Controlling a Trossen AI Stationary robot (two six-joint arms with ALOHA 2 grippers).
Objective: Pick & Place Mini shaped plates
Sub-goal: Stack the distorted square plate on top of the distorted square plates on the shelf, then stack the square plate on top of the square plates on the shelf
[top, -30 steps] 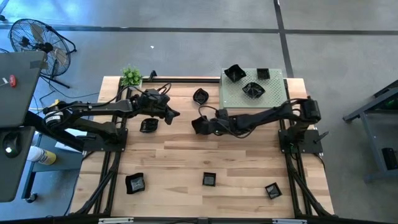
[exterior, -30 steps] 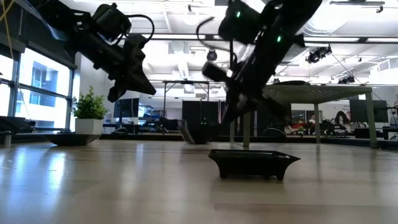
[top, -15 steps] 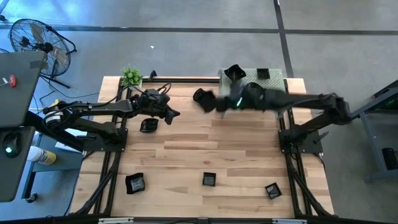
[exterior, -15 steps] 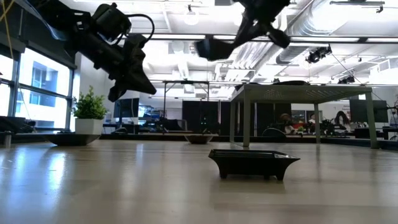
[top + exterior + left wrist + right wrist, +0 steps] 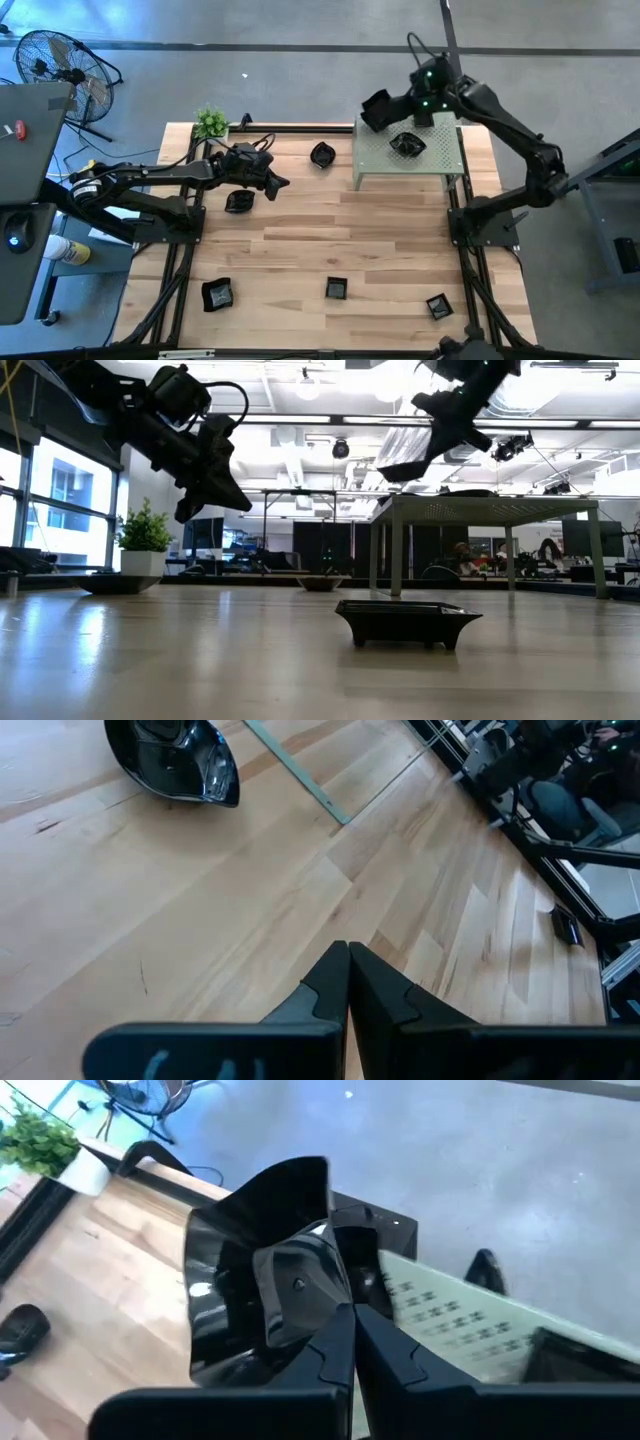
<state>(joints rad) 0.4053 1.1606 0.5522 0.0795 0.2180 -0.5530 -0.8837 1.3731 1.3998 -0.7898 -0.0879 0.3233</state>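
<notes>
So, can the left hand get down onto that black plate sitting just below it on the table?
Probably yes. The left hand hovers shut and empty, the plate lies uncovered close beside it, and the right hand is far off over the green stand, holding another plate.

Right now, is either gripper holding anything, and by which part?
The right gripper pinches a black mini plate by its rim, raised over the green stand. The left gripper is shut on nothing, above the table.
</notes>
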